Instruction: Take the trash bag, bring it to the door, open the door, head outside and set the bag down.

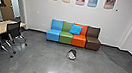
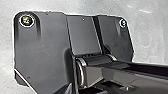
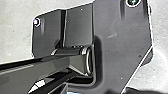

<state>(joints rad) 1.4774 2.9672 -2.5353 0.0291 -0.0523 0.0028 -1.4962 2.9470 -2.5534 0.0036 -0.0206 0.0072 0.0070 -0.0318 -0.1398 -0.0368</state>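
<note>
one trash bag (image 1: 71, 55) on the floor (image 1: 38, 58), near four seats (image 1: 66, 38), cannot tell whether jaws are apart

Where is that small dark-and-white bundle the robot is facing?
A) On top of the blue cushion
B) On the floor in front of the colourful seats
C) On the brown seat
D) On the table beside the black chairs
B: the bundle, probably the trash bag, lies on the grey floor, in front of and apart from the orange seat.
</note>
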